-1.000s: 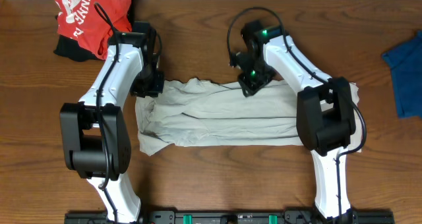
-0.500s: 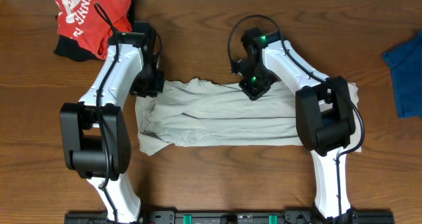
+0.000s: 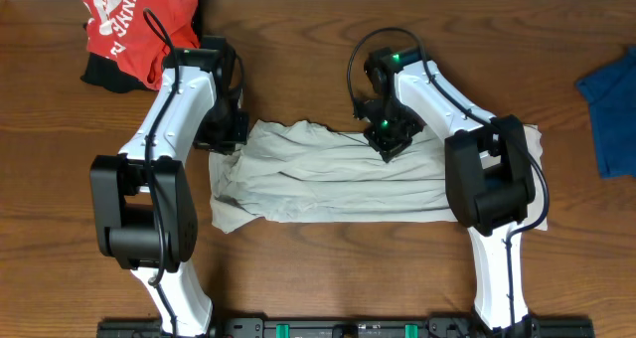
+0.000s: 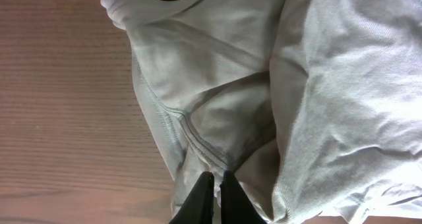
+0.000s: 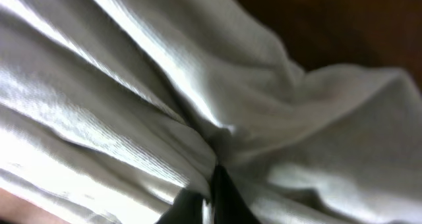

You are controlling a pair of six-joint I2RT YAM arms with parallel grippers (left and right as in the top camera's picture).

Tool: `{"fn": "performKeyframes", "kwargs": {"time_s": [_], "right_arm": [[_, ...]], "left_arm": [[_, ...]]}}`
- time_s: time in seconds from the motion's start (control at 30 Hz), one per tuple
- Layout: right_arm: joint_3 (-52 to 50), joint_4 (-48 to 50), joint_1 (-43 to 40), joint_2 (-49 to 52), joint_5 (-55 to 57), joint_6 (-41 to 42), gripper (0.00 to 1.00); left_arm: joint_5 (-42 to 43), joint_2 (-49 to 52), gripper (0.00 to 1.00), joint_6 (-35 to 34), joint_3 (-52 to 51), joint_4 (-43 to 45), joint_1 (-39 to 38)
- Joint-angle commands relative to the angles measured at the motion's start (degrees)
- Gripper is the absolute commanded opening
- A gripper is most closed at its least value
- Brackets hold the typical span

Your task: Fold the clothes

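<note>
The clothes [image 3: 328, 179], one pale beige wrinkled shirt, lie spread across the middle of the wooden table. My left gripper [image 3: 227, 139] is at the shirt's far left corner. In the left wrist view its black fingers [image 4: 204, 191] are pressed together, above a seamed fold of the shirt [image 4: 198, 118]. My right gripper [image 3: 389, 145] sits on the shirt's far edge near the middle. In the right wrist view its jaws are shut in a crease of the fabric [image 5: 132, 85], which fills the frame.
A red garment with white lettering [image 3: 129, 20] lies crumpled on something black at the far left corner. A blue cloth [image 3: 611, 104] lies at the right edge. Bare wooden table [image 3: 328, 268] runs in front of the shirt.
Both grippers have closed, the right one on the shirt's far edge. The right gripper has slid a little toward the near right, and the fabric beside the left gripper has bunched slightly.
</note>
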Motion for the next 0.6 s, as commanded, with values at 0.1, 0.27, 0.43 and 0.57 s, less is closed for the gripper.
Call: {"fn": "performKeyframes", "kwargs": {"time_s": [0.1, 0.27, 0.43, 0.57], "right_arm": [[4.2, -5.4, 1.0, -0.2, -1.2, 2.4, 0.09], [5.8, -9.3, 1.6, -0.2, -1.3, 4.8, 0.11], [5.8, -10.4, 2.4, -0.2, -1.6, 7.2, 0.4], [5.8, -10.4, 2.6, -0.2, -1.6, 7.8, 0.51]], "left_arm": [[1.4, -0.5, 0.1, 0.3, -0.1, -0.5, 0.2], [2.2, -0.5, 0.15, 0.3, -0.1, -0.5, 0.2], [2.6, -0.5, 0.15, 0.3, -0.1, -0.5, 0.2], [5.1, -0.6, 0.15, 0.3, -0.1, -0.5, 0.2]]}}
